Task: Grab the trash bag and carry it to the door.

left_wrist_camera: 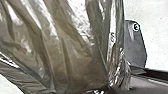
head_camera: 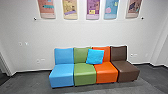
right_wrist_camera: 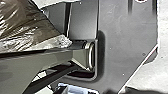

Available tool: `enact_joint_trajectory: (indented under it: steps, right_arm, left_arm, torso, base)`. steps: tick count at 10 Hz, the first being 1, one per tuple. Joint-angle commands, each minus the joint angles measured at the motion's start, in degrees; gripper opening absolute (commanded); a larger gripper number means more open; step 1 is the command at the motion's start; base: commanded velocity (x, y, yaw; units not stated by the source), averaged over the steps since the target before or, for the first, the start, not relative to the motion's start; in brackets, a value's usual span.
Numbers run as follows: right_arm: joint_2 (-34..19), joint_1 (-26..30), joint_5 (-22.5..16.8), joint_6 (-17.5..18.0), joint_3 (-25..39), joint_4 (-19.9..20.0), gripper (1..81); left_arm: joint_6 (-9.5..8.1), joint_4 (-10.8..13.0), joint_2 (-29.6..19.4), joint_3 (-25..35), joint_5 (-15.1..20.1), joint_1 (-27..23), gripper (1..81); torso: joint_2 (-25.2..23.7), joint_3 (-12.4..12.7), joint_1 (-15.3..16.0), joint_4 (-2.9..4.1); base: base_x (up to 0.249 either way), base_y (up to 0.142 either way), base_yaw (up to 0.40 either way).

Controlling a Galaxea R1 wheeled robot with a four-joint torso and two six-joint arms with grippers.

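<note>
The trash bag point(left_wrist_camera: 67, 50) is very near the L wrist cam: brownish, half see-through plastic w/ many long folds and shiny streaks. In the R wrist view, part of the same bag shows too, beside the robot's own dark plate point(right_wrist_camera: 125, 37) and its jointed bar point(right_wrist_camera: 37, 65); one end of it looks narrow and whitish. For the L gripper, I can't tell if it is released, clenched or grasping the bag; for the R gripper, same, can't tell.

In the head view, four seats stand in a row on dark grey floor point(head_camera: 27, 82), near a white wall point(head_camera: 62, 35). From L to R: blue seat point(head_camera: 62, 72), green seat point(head_camera: 85, 72), orange seat point(head_camera: 107, 72), brown seat point(head_camera: 128, 71). A bright blue cushion point(head_camera: 95, 56) is tilted btwn the green & orange backrests. Above, five coloured posters point(head_camera: 93, 10) hang in a line.
</note>
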Motion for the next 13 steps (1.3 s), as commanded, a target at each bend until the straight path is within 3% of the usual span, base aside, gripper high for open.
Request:
enact_joint_trajectory:
  steps: [1,3,10,13]
  right_arm:
    - [1.7,2.4,-3.8,0.8,-3.5,-5.4,81.1]
    - [1.6,2.8,-3.8,2.7,-3.4,-11.2,81.1]
    - [2.1,2.0,-3.9,2.4,-1.5,-10.8,81.1]
    - [-3.5,2.2,-3.8,2.4,8.2,-10.5,81.1]
  left_arm:
    - [0.29,-0.4,-0.1,0.3,3.3,-3.4,1.0]
    - [0.29,-0.5,-0.3,0.3,3.3,-3.4,1.0]
    - [0.29,-0.3,0.1,0.3,3.3,-3.4,1.0]
    - [0.29,-0.3,-0.1,0.3,3.3,-3.4,1.0]
  torso:
    - [0.0,0.0,0.0,0.0]
    - [0.0,0.0,0.0,0.0]
    - [0.0,0.0,0.0,0.0]
    - [0.0,0.0,0.0,0.0]
  base:
    - [0.0,0.0,-0.218]
    - [0.0,0.0,-0.223]
    - [0.0,0.0,-0.258]
    - [0.0,0.0,-0.284]
